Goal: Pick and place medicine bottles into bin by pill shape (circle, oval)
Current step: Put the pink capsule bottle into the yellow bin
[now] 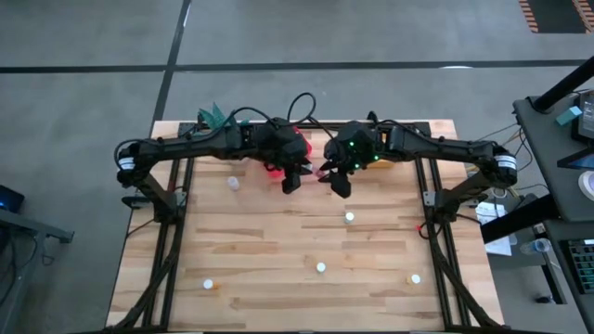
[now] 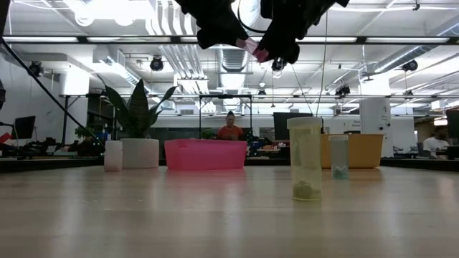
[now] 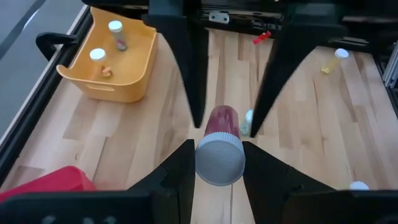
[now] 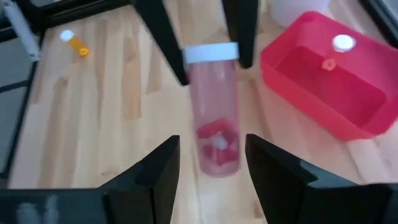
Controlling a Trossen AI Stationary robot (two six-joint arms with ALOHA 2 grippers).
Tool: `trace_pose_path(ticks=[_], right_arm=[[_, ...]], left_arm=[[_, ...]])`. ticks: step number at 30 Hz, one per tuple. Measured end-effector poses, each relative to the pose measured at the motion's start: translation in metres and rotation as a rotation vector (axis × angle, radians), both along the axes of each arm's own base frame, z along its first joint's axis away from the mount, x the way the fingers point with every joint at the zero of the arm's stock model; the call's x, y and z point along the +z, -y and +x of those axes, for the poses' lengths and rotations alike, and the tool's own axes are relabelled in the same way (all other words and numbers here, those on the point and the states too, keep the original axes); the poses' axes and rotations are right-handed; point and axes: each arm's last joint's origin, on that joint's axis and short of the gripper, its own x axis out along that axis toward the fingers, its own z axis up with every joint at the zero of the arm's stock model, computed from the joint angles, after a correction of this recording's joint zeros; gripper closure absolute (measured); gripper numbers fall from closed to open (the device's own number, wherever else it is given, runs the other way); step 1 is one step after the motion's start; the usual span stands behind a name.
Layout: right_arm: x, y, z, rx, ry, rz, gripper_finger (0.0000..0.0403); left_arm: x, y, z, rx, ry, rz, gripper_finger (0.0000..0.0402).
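A bottle with a pinkish clear body (image 3: 222, 119) and a white cap (image 3: 219, 162) hangs tilted in the air between my two grippers, above the table's far middle (image 1: 324, 170). Red pills show at its base (image 4: 215, 147). My left gripper (image 3: 217, 147) is shut on the cap end. My right gripper (image 4: 211, 140) is open, with one finger on either side of the bottle's base end and a small gap at each side. Both show high up in the low view, with the bottle (image 2: 252, 49) between them. My left gripper pinches the bottle's white cap (image 3: 200, 163) between its two fingers, one on each side of the cap's rim. The fingers come from the table's left, and the bottle sticks out beyond them along their line. The bottle is tilted and lifted clear of the table.
A red bin (image 4: 323, 93) holding a bottle (image 4: 342, 42) and a yellow bin (image 3: 112, 62) holding two bottles stand at the far edge. Loose bottles lie on the table (image 1: 349, 217) (image 1: 320, 267) (image 1: 208, 285) (image 1: 414, 278) (image 1: 233, 183). A white plant pot (image 2: 140, 152) stands far left.
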Motion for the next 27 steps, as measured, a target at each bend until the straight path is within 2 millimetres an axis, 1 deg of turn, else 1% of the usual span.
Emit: trace_pose_path(ticks=[4, 7, 9, 13, 15, 18, 22, 25, 27], right_arm=[[-0.002, 0.001, 0.002, 0.005, -0.003, -0.024, 0.023], [-0.002, 0.001, 0.002, -0.001, -0.005, -0.037, 0.0238], [-0.002, 0.001, 0.002, 0.001, -0.005, -0.039, 0.0254], [-0.002, 0.001, 0.002, 0.008, -0.004, -0.042, 0.0299], [-0.001, 0.001, 0.001, 0.013, -0.001, -0.046, 0.0317], [0.0, 0.001, 0.001, 0.01, 0.001, -0.047, 0.032], [0.0, 0.001, 0.0, 0.0, 0.0, -0.043, 0.0312], [0.003, 0.002, -0.002, -0.002, 0.007, -0.048, 0.0304], [0.008, 0.002, -0.006, -0.004, 0.024, -0.055, 0.0303]], left_arm=[[0.0, 0.0, 0.0, 0.001, 0.002, 0.0, 0.0308], [0.0, 0.0, 0.0, 0.002, 0.003, 0.0, 0.0308], [0.001, 0.0, 0.001, 0.003, 0.015, 0.003, 0.0308], [0.001, 0.0, 0.001, 0.009, 0.019, 0.0, 0.0308], [0.001, -0.001, 0.001, 0.017, 0.02, -0.012, 0.0302], [0.001, -0.002, 0.001, 0.025, 0.023, -0.016, 0.0276], [0.002, -0.003, 0.0, 0.031, 0.017, -0.013, 0.0225], [0.007, -0.006, -0.006, 0.026, 0.031, 0.026, 0.0191], [0.014, -0.007, -0.013, 0.028, 0.05, 0.05, 0.0175]])
